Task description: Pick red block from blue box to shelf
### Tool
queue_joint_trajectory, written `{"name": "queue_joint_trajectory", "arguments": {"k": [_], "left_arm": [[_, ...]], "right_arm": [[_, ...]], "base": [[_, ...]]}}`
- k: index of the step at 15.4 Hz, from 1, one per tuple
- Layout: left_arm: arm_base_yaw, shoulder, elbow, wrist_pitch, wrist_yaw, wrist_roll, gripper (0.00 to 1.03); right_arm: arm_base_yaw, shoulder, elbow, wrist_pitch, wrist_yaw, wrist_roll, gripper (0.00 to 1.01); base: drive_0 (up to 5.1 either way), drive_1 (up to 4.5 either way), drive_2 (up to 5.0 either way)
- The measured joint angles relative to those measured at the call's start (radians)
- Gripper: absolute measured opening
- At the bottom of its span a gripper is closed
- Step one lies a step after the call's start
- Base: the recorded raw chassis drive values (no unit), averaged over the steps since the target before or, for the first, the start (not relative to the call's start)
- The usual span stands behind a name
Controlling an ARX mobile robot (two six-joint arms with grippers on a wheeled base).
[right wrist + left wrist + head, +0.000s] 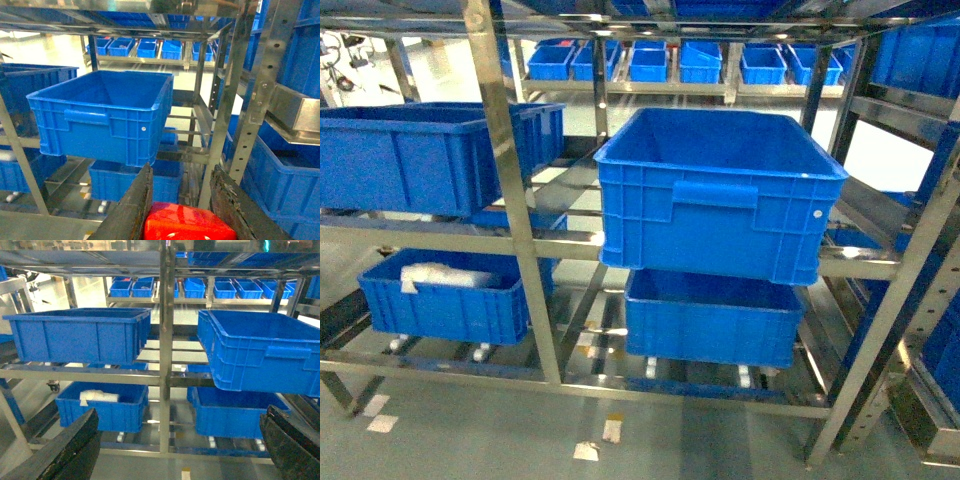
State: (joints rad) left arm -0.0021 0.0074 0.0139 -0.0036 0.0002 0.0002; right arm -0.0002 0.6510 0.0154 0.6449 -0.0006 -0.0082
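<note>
Already clamped in the right gripper (182,205): the red block (187,227), low between both dark fingers, carried toward the shelf (510,200) for placing. Left gripper (177,450) spread wide and empty, fingers at the two lower corners of its wrist view, likely kept clear while the other arm works. Blue boxes in every view. Beyond the block, a large blue crate (107,117) on the shelf's middle tier, open-topped and the likeliest drop spot. Right of that crate, a perforated steel upright (260,95) close to the gripper's path, a possible snag. Under the crate, a second crate (712,318); left of it, another crate (435,155); farthest back, a row of smaller blue bins (650,62)
</note>
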Motion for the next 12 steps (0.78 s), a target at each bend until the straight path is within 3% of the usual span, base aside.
{"name": "queue_joint_trajectory", "arguments": {"k": [12], "left_arm": [[0.0,0.0,0.0,-0.001,-0.002,0.0,0.98]], "right_arm": [[0.0,0.001,0.0,-0.001,0.0,0.0,0.28]], "base": [[0.0,4.35,-4.3]]}}
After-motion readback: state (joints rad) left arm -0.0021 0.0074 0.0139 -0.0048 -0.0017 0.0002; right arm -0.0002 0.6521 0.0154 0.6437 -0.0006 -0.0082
